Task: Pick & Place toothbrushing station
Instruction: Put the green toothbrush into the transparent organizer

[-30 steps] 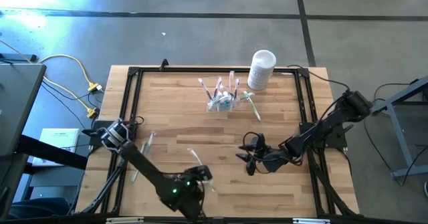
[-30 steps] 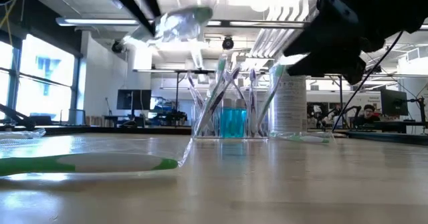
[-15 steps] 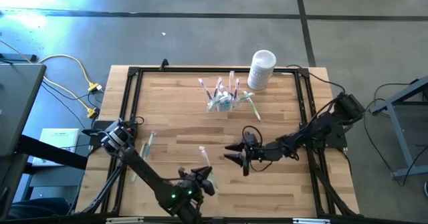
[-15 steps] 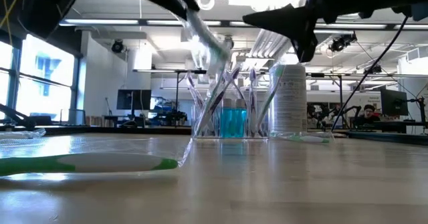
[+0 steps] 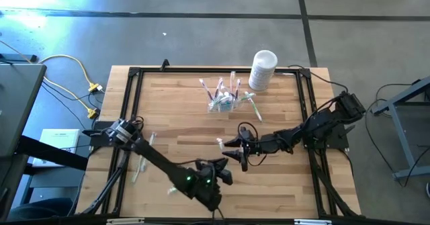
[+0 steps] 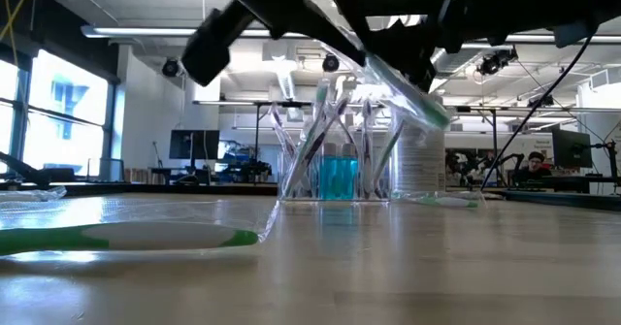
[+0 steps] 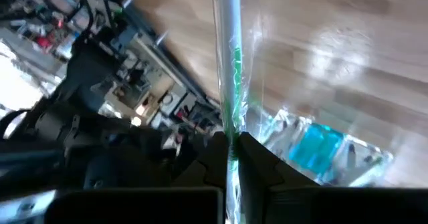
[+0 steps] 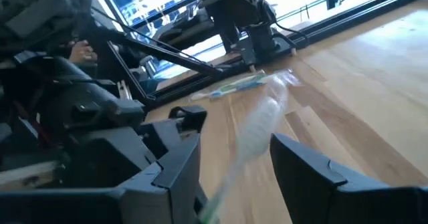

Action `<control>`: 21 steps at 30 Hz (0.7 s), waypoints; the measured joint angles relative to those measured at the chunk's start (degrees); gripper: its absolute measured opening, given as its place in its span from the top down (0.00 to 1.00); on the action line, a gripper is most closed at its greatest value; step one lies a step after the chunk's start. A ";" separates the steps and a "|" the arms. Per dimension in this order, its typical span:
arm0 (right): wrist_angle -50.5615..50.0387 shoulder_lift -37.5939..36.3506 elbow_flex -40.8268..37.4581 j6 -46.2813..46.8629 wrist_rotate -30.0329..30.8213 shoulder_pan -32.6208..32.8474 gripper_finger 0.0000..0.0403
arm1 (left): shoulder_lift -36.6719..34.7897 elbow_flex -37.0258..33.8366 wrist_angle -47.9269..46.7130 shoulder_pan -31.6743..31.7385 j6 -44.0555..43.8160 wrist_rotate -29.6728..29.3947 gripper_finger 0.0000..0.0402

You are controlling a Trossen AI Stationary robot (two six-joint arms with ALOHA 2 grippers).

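The toothbrushing station (image 5: 225, 101), a clear holder with a blue insert and several toothbrushes standing in it, sits at the table's far middle and shows in the low view (image 6: 335, 175). My left gripper (image 5: 218, 171) is near the table's front middle, shut on a toothbrush in a clear wrapper (image 7: 229, 63). The brush slants from near the front edge (image 5: 172, 191) up to its far end (image 5: 220, 143). My right gripper (image 5: 236, 151) is open, and its two fingers (image 8: 175, 160) stand on either side of that brush's far end (image 8: 259, 127) without touching it. My left gripper pinches the wrapped toothbrush's white and green handle (image 7: 231, 132) between its two fingers, which lie across the brush. The brush is lifted clear of the table and slants up toward the far side, with its far end between my right gripper's open fingers.
A white cylindrical container (image 5: 263, 69) stands at the far right beside the station. Loose wrapped toothbrushes lie on the table at the left (image 5: 146, 146) and next to the station (image 5: 254, 108); one shows large in the low view (image 6: 126, 238). A black frame (image 5: 132, 104) borders the table.
My left gripper has carried the wrapped toothbrush toward the table's right edge and turned it, so its far end now points at my right gripper. My right gripper has gone toward the table's left and far edges, and its open fingers now stand around the brush's far end.
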 joint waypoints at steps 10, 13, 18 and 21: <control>-0.40 0.00 0.00 -8.61 -0.07 -0.11 0.63 | 0.00 0.00 6.37 1.77 3.83 -0.14 0.97; 0.56 0.00 0.01 -10.81 -0.17 -0.07 0.75 | -0.02 0.01 5.95 1.36 3.04 -1.48 0.97; 1.54 -0.07 0.22 -14.72 -0.53 -0.05 0.96 | -0.02 0.02 5.22 1.17 -5.32 -3.29 0.94; 1.47 -0.07 0.06 -16.82 -0.09 -0.13 0.96 | -0.02 0.02 3.90 0.72 -8.54 -3.85 0.88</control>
